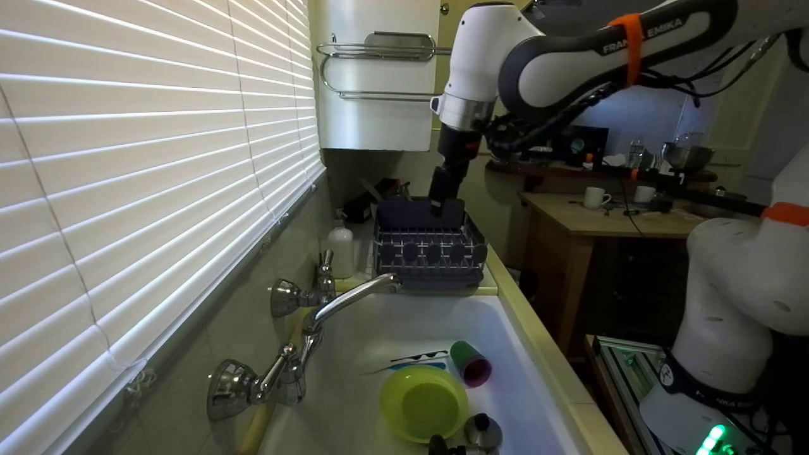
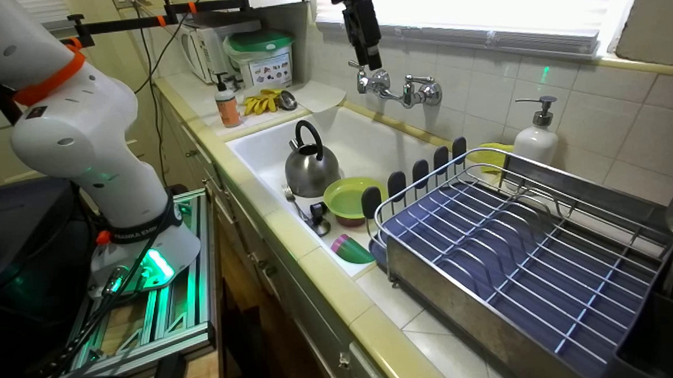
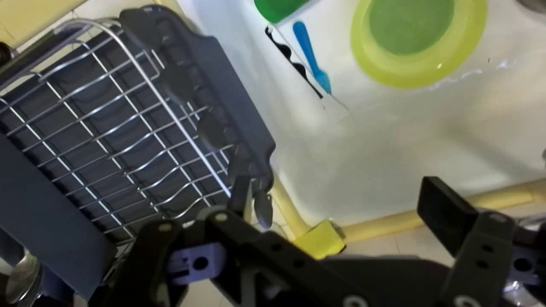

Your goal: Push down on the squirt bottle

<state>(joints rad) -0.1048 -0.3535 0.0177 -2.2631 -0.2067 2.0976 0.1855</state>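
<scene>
While the fingers (image 3: 447, 215) stand spread wide apart, the white squirt bottle (image 2: 534, 145) is upright in the upper right of an exterior view — long axis vertical, nozzle (image 2: 529, 100) pointing toward frame left — behind the dish rack (image 2: 461, 308).

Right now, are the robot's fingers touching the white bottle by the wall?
Apart: in an exterior view, tiled wall shows plainly between the fingers and the white bottle.
</scene>
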